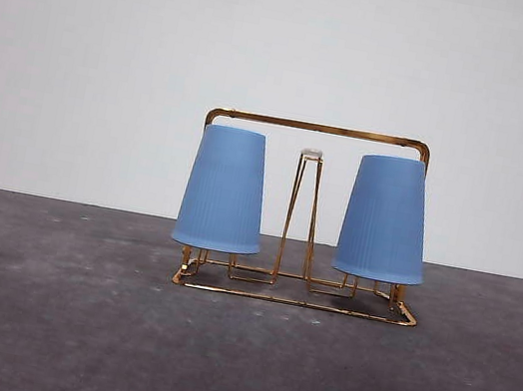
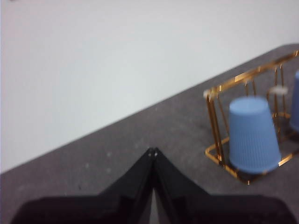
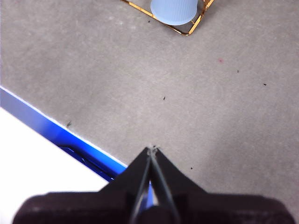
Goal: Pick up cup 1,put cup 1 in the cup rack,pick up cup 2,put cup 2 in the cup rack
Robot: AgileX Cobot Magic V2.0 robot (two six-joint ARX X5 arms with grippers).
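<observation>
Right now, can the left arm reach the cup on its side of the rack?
Probably yes. In the left wrist view only bare table lies between the left gripper, jaws shut, and the near blue cup upside down on the cup rack.

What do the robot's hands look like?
Both are plain black. The left hand has two flat, wedge-shaped jaws narrowing to a thin point, rising from a wide black body. The right hand looks the same. No cables, markings or stickers show on either.

Two blue cups [image 1: 225, 189] [image 1: 386, 218] hang inverted on gold rack [image 1: 319, 128].
</observation>
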